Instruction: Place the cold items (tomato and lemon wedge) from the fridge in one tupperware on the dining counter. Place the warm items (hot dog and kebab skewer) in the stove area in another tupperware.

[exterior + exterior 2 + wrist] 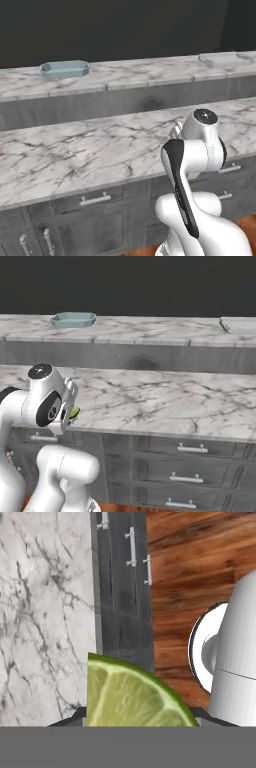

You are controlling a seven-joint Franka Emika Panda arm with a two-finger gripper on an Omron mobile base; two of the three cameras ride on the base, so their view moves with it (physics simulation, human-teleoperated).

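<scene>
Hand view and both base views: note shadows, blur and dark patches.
Hand view: the lemon wedge looms large and soft-edged, held in the gripper. Left base view: a faint round shadow on the dining counter base; black backdrop. Right base view: even light, same smudge, tray crisp.

Pale blue-green tupperware (64, 69) on the far white marble dining counter (150, 75).

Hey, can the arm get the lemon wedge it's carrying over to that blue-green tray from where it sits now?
Probably not yet. The gripper holds the lemon wedge near the front edge of the drawer-fronted block, while the tupperware sits across a gap on the dining counter. Nothing stands between; the distance looks long.
</scene>
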